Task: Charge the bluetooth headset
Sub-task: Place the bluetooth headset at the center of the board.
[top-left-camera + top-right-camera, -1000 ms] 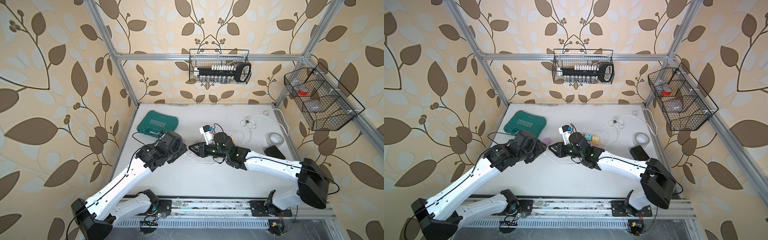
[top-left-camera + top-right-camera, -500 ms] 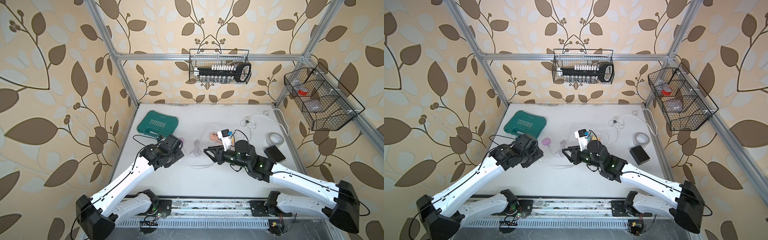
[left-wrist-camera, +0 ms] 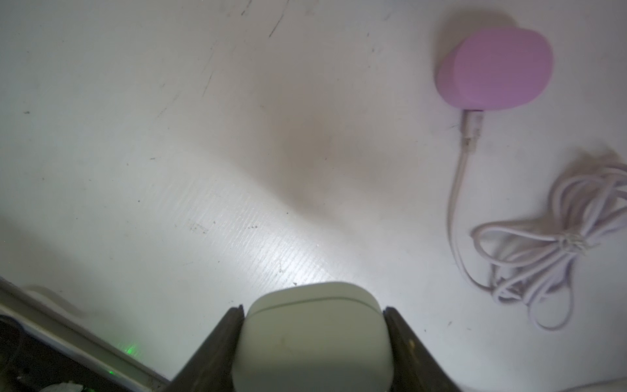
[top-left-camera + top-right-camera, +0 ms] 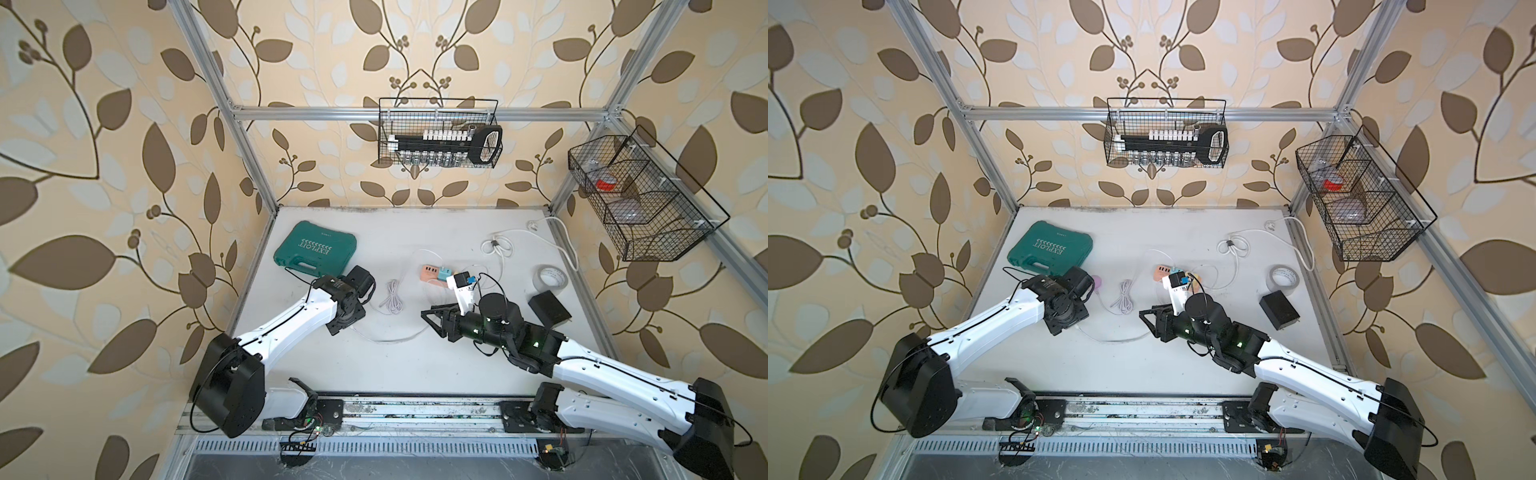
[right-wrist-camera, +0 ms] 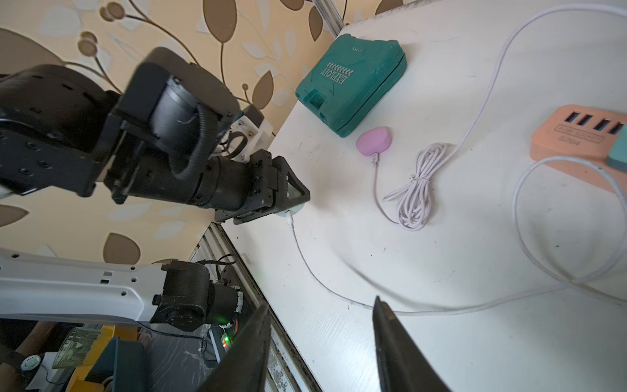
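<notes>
As seen from both wrists, found left pincer [image 3: 314,310] clamped on white case [image 3: 312,342] with cable [image 5: 289,218] plugged in, right pincer [image 5: 322,302] parted, empty, over tabletop [image 5: 441,356].

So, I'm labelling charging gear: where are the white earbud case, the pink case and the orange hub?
white earbud case [image 3: 312,339]: left wrist view, centre of body.
pink case [image 3: 495,68]: left wrist view, middle of top.
orange hub [image 5: 563,142]: right wrist view, labelled face.

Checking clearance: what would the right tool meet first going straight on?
Likely the white cable just ahead of the right tool; clearing that, the left tool gripping the case. Height unclear.
</notes>
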You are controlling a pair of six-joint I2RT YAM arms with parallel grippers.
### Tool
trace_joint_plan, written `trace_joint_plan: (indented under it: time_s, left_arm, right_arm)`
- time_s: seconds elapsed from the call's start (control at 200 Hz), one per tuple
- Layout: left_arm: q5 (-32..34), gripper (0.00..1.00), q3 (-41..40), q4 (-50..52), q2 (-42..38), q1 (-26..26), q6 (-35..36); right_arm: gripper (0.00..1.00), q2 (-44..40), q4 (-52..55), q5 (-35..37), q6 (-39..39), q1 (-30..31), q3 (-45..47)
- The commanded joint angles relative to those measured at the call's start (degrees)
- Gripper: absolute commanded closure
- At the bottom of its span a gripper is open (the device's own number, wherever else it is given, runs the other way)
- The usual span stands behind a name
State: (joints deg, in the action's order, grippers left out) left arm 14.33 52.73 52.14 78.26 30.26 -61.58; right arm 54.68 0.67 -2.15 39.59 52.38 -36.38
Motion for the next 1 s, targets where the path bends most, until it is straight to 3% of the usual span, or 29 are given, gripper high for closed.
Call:
trace_joint_plan:
  time_s: [0.0, 0.63, 0.735, 0.79, 0.885, 0.995]
  left_arm:
    - [3.77, 1.00, 1.69, -0.14, 2.72, -0.72, -0.25]
    - [5.82, 1.00, 0.80, -7.31, 13.32, -0.73, -3.00]
    - [6.01, 0.93, 0.19, -8.08, 13.63, -0.73, -3.36]
    - [6.13, 0.84, -0.25, -8.53, 13.80, -0.74, -3.46]
    - [5.78, 0.83, -0.70, -9.15, 14.19, -0.73, -3.54]
    - [5.29, 0.70, -0.87, -9.34, 14.90, -0.74, -3.63]
  right_arm:
    - [0.50, -1.23, 1.00, 1.63, -1.01, -0.11, 1.43]
    - [0.50, -3.69, 3.46, 3.48, -1.27, -0.43, 2.43]
    - [0.50, -4.05, 3.79, 3.79, -1.14, -0.43, 2.37]
    - [0.50, -4.24, 3.94, 4.02, -1.19, -0.41, 2.35]
    - [0.50, -4.49, 4.25, 4.23, -1.19, -0.38, 2.29]
    - [0.50, -4.84, 4.69, 4.53, -1.27, -0.42, 2.12]
